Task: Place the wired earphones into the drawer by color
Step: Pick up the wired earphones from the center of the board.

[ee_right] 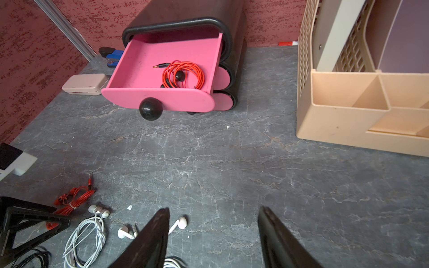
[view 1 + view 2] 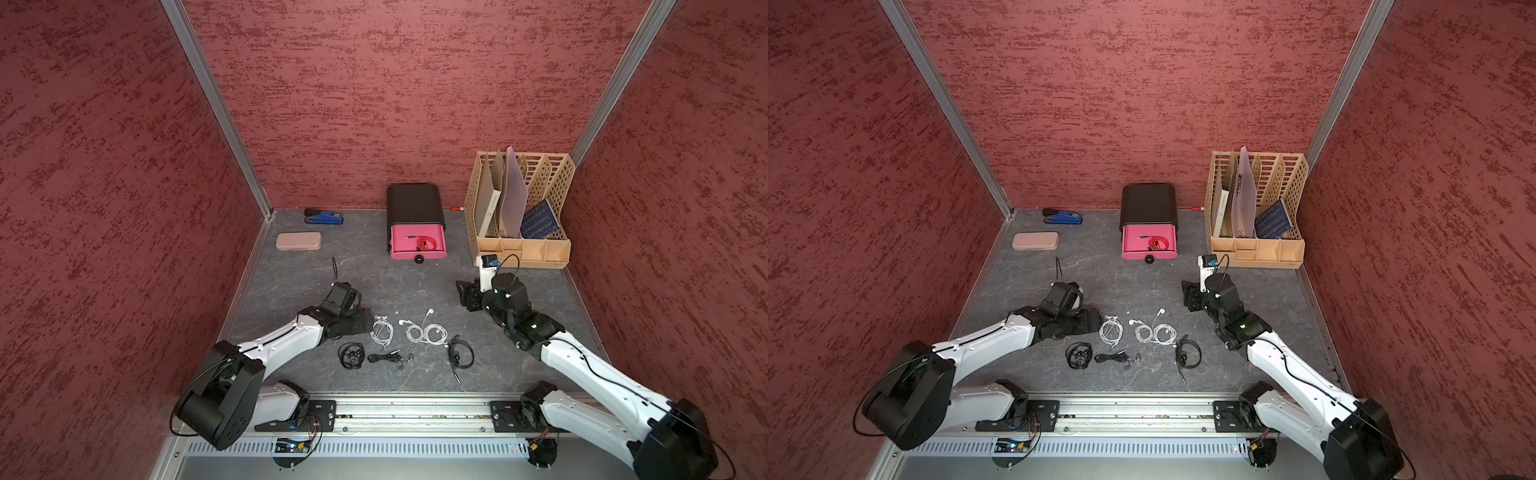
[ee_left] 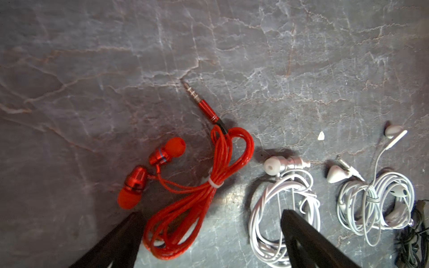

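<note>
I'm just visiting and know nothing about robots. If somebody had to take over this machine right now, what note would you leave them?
Left claw: open, astride the loose red earphones on the table, not closed on them.
Right claw: open, empty, above bare table, facing the drawers.
Done: one red set lies in the open pink top drawer.
Left to do: put the loose red earphones in with it. Then sort three white earphones and three black earphones, all on the table. The two lower drawers are shut.
</note>
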Available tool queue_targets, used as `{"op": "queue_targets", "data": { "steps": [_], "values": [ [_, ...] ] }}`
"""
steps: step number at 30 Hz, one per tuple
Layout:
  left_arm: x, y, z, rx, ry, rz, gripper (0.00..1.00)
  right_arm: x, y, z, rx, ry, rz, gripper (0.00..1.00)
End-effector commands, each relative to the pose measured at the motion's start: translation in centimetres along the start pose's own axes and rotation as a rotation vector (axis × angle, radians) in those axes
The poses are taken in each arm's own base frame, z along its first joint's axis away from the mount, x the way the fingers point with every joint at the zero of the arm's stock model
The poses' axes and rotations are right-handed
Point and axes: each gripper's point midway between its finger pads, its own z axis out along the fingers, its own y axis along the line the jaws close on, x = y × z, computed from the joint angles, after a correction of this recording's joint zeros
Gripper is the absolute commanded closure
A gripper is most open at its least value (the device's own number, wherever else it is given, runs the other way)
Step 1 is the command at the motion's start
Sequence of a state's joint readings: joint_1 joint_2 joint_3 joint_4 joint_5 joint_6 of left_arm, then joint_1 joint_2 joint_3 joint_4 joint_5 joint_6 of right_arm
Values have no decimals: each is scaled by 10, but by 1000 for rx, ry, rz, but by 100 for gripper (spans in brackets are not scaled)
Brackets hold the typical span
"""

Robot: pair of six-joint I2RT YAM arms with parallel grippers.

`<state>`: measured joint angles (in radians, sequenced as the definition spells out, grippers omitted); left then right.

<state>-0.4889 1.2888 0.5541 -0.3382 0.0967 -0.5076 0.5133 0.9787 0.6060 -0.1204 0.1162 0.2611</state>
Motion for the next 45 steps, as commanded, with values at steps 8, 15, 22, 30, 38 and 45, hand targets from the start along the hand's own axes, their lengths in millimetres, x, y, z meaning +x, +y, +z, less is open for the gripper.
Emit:
{"op": "queue_targets", "data": {
  "steps": [8,15,22,30,38,45],
  "values": [
    [-2,-10,-1,-34,17,65,19,-2,-1,-1,-2,-20,-5,35],
    [-2,-1,-1,-102,25,84,36,-1,-1,-1,-3,-19,-3,35],
    [-1,0,2,-111,35,90,49,-1,-1,-1,-6,-19,-4,35],
    [-2,1,5,-119,42,93,63,-1,-1,-1,-5,-19,-4,35],
    [-4,2,5,-130,36,97,83,-1,-1,-1,-3,-18,-4,35],
    [-4,5,2,-139,24,97,95,-1,-1,0,-3,-19,-4,35]
  ]
}}
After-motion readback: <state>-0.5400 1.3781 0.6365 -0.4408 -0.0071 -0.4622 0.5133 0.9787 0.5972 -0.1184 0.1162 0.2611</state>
